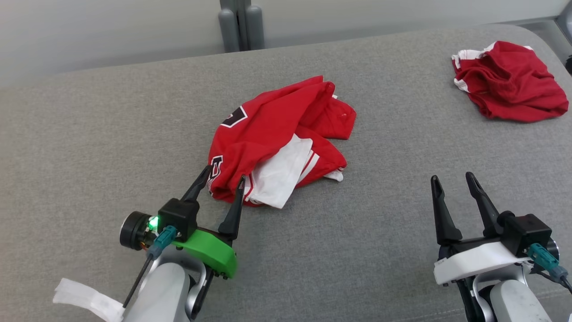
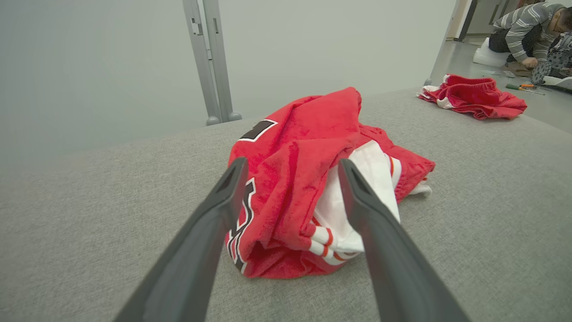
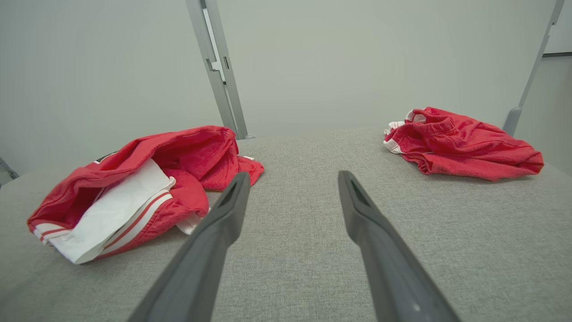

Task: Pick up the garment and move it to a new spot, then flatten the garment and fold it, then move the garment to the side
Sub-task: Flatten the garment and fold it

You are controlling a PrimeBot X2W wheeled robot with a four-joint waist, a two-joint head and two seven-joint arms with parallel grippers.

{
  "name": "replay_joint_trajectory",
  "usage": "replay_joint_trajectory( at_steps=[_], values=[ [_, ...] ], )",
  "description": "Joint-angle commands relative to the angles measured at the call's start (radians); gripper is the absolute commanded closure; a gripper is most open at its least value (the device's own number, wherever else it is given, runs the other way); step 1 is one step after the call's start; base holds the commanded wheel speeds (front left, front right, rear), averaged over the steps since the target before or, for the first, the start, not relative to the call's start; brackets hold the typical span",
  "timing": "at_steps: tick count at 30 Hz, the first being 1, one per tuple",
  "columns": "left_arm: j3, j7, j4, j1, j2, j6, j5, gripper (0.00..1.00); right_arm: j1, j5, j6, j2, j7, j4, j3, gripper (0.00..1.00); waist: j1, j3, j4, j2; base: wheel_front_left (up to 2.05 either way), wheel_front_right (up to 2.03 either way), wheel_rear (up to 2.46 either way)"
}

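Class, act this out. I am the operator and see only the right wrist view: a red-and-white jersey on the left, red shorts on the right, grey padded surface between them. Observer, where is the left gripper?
Observer: The left gripper is at the near edge of the red jersey, jaws open, one on either side of its near fold.
Operator: I see a black sliver on the jersey. What is it?
Observer: Part of a black numeral edged in white; a second one sits beside the left jaw.
Operator: Is anyone nearby?
Observer: Yes, a person in a striped top is crouched on the floor beyond the red shorts.
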Motion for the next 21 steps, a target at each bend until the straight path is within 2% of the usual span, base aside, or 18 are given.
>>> replay_joint_trajectory(
  at_steps=[1,7,8,9,10,15,21],
  values=[
    [-0.009,0.000,0.020,-0.019,0.001,-0.002,-0.004,0.00,-0.013,0.005,-0.002,-0.003,-0.003,-0.003,-0.001,0.00,0.0000,0.047,-0.045,0.0000,0.00,0.00,0.00],
    [-0.033,0.000,0.125,-0.047,0.003,-0.002,-0.016,0.00,-0.032,0.007,-0.002,0.003,-0.003,-0.004,0.003,0.00,0.0000,0.082,-0.076,0.0000,0.00,0.00,0.00],
    [-0.039,0.000,0.144,-0.054,0.003,-0.002,-0.022,0.34,-0.036,0.007,-0.002,0.004,-0.003,-0.005,0.003,0.00,0.0000,0.086,-0.079,0.0000,0.00,0.00,0.00],
    [-0.040,0.000,0.157,-0.064,0.003,-0.002,-0.026,0.60,-0.040,0.007,-0.002,0.005,-0.003,-0.005,0.004,0.00,0.0000,0.089,-0.082,0.0000,0.00,0.00,0.00],
    [-0.040,0.000,0.170,-0.079,0.004,-0.002,-0.029,1.00,-0.043,0.007,-0.002,0.006,-0.003,-0.005,0.004,0.00,0.0000,0.092,-0.085,0.0000,0.00,0.00,0.00],
    [-0.014,0.000,0.214,-0.125,0.012,-0.002,-0.038,1.00,-0.052,0.004,-0.002,0.007,-0.003,-0.001,0.000,0.00,0.0000,0.093,-0.095,0.0000,0.00,0.00,0.00],
    [0.063,0.000,0.166,-0.166,0.054,-0.002,-0.025,1.00,-0.031,-0.003,-0.002,0.013,-0.003,0.004,-0.014,0.00,0.0000,0.067,-0.082,0.0000,0.00,0.00,0.00]
  ],
)
